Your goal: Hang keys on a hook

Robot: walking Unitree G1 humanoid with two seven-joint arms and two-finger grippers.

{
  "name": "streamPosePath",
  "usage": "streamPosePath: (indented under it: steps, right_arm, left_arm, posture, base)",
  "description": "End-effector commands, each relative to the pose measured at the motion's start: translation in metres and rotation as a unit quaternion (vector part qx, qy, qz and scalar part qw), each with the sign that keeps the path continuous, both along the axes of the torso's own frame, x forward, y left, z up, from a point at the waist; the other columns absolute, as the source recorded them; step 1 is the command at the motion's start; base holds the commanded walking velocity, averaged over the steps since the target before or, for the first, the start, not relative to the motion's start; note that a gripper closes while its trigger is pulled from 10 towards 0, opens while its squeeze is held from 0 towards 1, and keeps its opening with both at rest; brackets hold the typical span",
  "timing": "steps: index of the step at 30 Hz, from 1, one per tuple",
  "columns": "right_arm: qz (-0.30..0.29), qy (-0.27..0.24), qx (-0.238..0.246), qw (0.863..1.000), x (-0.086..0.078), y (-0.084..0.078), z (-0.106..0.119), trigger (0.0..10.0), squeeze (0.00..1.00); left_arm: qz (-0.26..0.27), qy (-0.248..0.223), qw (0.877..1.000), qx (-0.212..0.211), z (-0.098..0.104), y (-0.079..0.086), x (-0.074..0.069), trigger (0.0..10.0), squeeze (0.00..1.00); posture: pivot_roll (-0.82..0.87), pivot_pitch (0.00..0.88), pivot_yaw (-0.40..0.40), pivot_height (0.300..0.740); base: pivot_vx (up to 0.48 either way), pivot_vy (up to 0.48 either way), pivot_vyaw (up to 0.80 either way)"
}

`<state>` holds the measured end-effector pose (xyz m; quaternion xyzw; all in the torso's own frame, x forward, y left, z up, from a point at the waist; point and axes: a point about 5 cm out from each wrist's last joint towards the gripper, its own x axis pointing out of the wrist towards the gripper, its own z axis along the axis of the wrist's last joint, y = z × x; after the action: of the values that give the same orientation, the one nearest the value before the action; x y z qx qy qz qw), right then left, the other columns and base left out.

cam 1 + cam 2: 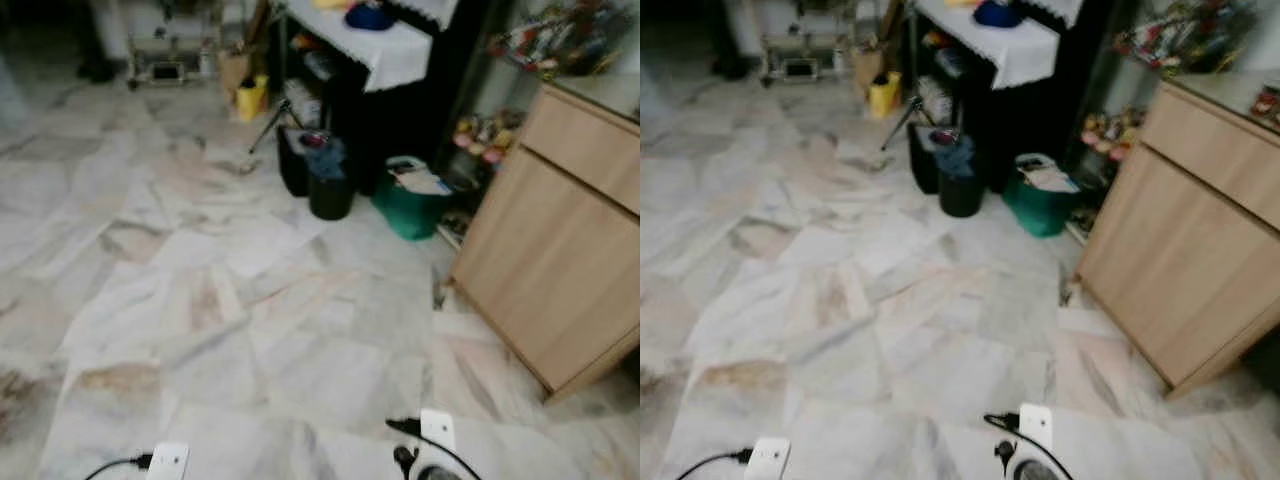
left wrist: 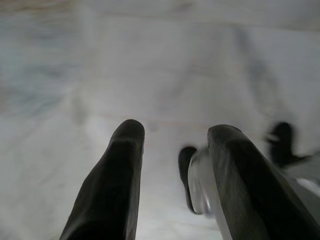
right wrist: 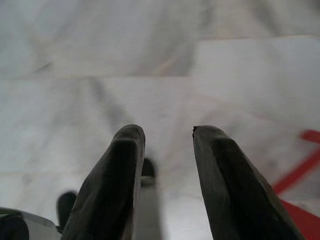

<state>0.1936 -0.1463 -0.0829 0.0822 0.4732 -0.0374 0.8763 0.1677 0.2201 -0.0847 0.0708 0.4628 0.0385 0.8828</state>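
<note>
Keys unseen, both claws spread over marble floor, papers in green bin

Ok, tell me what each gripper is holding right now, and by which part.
Nothing is held. The left gripper and right gripper both have their fingers apart over the marble floor, with nothing between them.

My left gripper hangs low with its two black fingers parted, nothing between them. My right gripper hangs likewise, fingers spread apart and empty.
</note>
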Motion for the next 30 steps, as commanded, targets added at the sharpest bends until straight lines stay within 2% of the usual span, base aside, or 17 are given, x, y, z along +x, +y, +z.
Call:
streamPosePath:
  steps: [1,6,11,13,16,19,25,30]
  right_arm:
    - [-0.002,0.000,0.003,1.000,0.001,0.003,0.000,10.0,0.00]
    - [-0.007,0.001,0.003,1.000,0.001,0.004,0.000,10.0,0.00]
    - [-0.009,0.001,0.004,1.000,0.001,0.005,0.000,10.0,0.00]
    - [-0.011,0.001,0.004,1.000,0.001,0.005,0.000,10.0,0.00]
    - [-0.011,0.001,0.005,1.000,0.001,0.005,0.001,10.0,0.00]
    - [-0.013,-0.002,0.005,1.000,0.002,0.005,0.001,10.0,0.00]
    - [-0.020,-0.003,0.006,1.000,0.002,0.005,0.001,10.0,0.00]
    - [-0.026,-0.004,0.006,1.000,0.002,0.005,0.001,10.0,0.00]
  left_arm:
    - [-0.006,0.029,1.000,0.010,-0.006,0.006,-0.018,10.0,0.00]
    - [-0.001,0.036,0.999,0.013,-0.007,0.014,-0.025,10.0,0.00]
    - [0.004,0.036,0.999,0.014,-0.005,0.019,-0.022,10.0,0.00]
    - [0.002,0.029,1.000,0.013,-0.002,0.016,-0.012,10.0,0.00]
    - [-0.002,0.026,1.000,0.012,-0.001,0.012,-0.007,10.0,0.00]
    - [-0.010,0.019,1.000,0.007,0.001,0.001,0.004,10.0,0.00]
    - [-0.022,0.014,1.000,0.009,0.002,-0.005,0.010,10.0,0.00]
    - [-0.028,0.012,1.000,0.008,0.002,-0.013,0.013,10.0,0.00]
  posture:
    - [0.12,0.000,-0.081,0.735]
    - [0.11,0.000,-0.078,0.735]
    - [0.11,0.000,-0.077,0.735]
    - [0.11,0.000,-0.075,0.735]
    - [0.11,0.000,-0.074,0.735]
    - [0.11,0.000,-0.072,0.735]
    - [0.10,0.000,-0.067,0.735]
    - [0.10,0.000,-0.063,0.735]
  base:
    - [0.000,-0.326,-0.78]
    - [0.000,-0.382,-0.78]
    - [0.000,0.000,-0.78]
    - [0.000,0.000,-0.78]
    - [0.000,0.000,-0.78]
    - [0.000,0.000,-0.78]
    - [0.000,0.000,-0.78]
    - [0.000,-0.314,-0.78]
